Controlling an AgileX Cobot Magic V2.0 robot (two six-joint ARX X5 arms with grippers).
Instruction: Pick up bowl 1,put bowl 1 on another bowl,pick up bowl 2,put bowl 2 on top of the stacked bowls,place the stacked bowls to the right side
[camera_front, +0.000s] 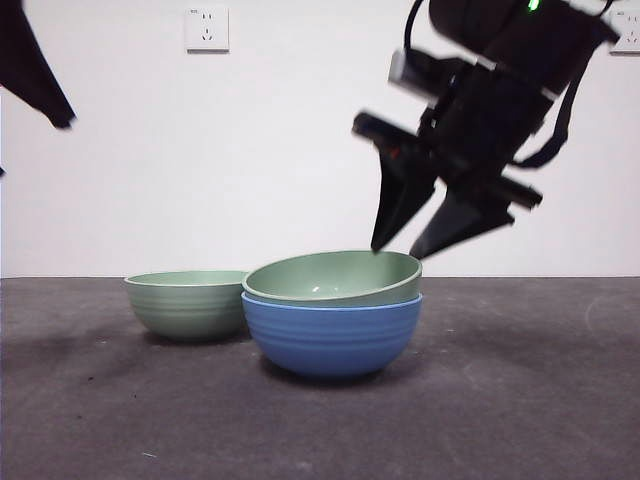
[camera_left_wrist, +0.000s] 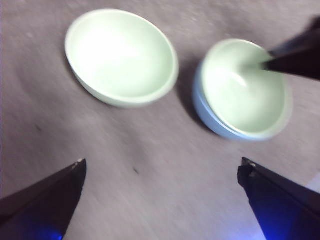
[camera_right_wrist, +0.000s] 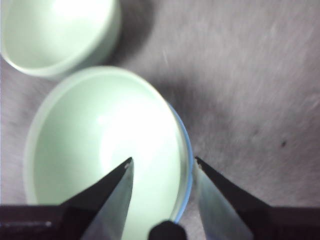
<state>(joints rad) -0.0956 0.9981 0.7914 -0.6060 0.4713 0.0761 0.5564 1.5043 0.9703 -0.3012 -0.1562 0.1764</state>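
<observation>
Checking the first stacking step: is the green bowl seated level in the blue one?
Tilted: the green bowl sits in the blue bowl with its rim higher toward the right gripper.

White wall (camera_front: 300, 150), grey table (camera_front: 500, 400)

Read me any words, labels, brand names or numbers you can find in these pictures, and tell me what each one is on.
None can be read in any view.
Blue bowl: faint ribs only, no print.
Green bowl in the blue bowl and green bowl on the table: plain, no marks.
Wall socket: only plug holes, no lettering visible.
Right gripper: a green light glows above on the arm, no text visible.
</observation>
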